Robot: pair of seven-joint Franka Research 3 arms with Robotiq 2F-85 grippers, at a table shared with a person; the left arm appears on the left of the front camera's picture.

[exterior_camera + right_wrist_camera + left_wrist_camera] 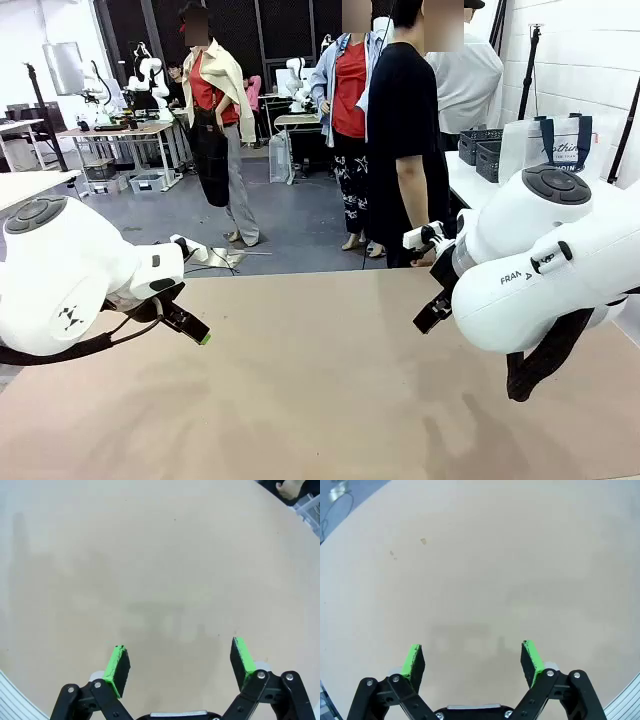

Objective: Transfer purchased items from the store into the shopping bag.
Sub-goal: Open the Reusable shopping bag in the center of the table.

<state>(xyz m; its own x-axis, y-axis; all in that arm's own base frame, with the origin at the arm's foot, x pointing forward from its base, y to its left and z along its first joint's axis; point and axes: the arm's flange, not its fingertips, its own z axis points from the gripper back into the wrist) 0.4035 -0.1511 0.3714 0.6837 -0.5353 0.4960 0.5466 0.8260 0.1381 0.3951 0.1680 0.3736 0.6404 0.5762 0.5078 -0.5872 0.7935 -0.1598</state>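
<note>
The shopping bag (553,146), clear plastic with navy handles and lettering, stands on a white side table at the far right, behind my right arm. The purchased items are out of view. My left gripper (196,329) hangs low over the tan table (320,380) at the left. In the left wrist view it (472,657) is open, with bare tabletop between its green pads (413,661). My right gripper (432,312) hovers over the table's right side. It (180,662) is open too and holds nothing.
A person in a black T-shirt (400,130) stands at the far edge, hands down; a hand (287,489) shows past the table's corner. Dark lattice baskets (482,152) sit on the side table beside the bag. Other people stand farther back.
</note>
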